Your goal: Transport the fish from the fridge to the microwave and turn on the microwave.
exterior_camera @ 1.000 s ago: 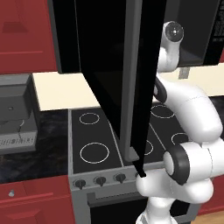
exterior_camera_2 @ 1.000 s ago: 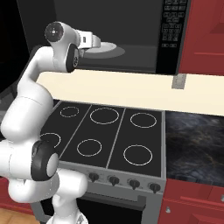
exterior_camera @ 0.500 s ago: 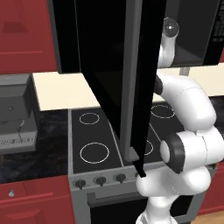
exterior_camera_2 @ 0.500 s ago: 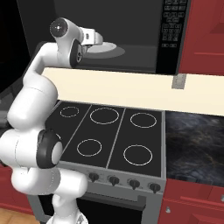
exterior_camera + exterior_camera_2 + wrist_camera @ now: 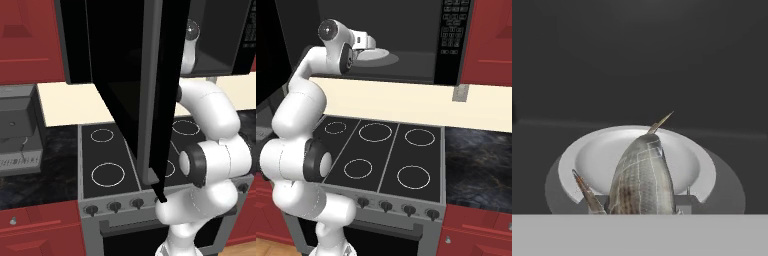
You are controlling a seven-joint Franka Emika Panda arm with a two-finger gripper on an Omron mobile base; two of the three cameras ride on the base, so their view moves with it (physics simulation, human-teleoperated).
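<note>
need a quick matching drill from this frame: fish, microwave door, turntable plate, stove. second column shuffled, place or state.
Things:
1. fish
2. microwave door
3. turntable plate
4. stove

Places/states:
A. swung open
B. inside the microwave cavity
C. below the microwave, burners bare
D. at the gripper, over the plate

Pairs: 1-D, 2-A, 3-B, 4-C

microwave [image 5: 406, 45] button panel [image 5: 450, 27], markings too small to read

Fish [image 5: 643, 180] grey-tan, mottled, scale-lined; plate [image 5: 592, 162] pale grey; microwave [image 5: 406, 40] glossy black; cabinets [image 5: 30, 35] red.
</note>
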